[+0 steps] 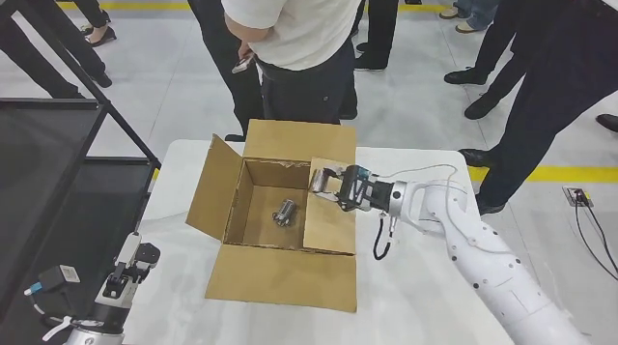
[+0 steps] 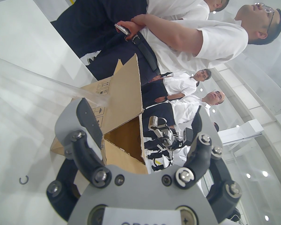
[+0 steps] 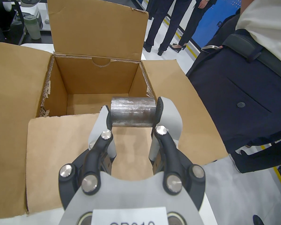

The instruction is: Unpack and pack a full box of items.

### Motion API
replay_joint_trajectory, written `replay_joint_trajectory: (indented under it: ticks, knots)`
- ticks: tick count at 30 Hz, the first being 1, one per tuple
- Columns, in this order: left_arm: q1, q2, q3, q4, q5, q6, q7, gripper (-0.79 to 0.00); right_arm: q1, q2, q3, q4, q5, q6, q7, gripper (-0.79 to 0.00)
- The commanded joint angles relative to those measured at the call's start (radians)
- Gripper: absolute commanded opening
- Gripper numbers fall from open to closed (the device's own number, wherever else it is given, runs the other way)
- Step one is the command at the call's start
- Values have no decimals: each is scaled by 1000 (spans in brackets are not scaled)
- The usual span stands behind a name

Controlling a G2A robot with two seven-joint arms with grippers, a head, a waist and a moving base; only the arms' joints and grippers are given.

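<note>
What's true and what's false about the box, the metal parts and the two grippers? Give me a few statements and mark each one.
1. The right gripper is shut on a metal cylinder. True.
2. The cardboard box has its flaps folded closed. False: three of its four flaps stand open.
3. The box is empty. False: a metal part lies on its floor.
4. The left gripper is open and holds nothing. True.

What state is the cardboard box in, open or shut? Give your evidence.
Open. The cardboard box has three of its flaps folded outward, and a metal part lies visible on its floor.
</note>
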Motion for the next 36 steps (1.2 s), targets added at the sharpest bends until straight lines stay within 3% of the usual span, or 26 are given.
replay_joint_trajectory:
  ticks: [1,23,29,36]
  knots:
    - [0,0,0,0,0,0,0,0,14,-11,-15,9,30,7,35,-785]
    - [-2,0,0,1,1,5,3,0,19,-22,-33,10,49,13,80,-785]
    - [6,-3,-8,1,-16,5,17,0,129,-80,-131,90,98,-34,145,-785]
    - [30,-6,-18,5,-33,-20,22,0,267,-193,-290,269,169,-125,162,-785]
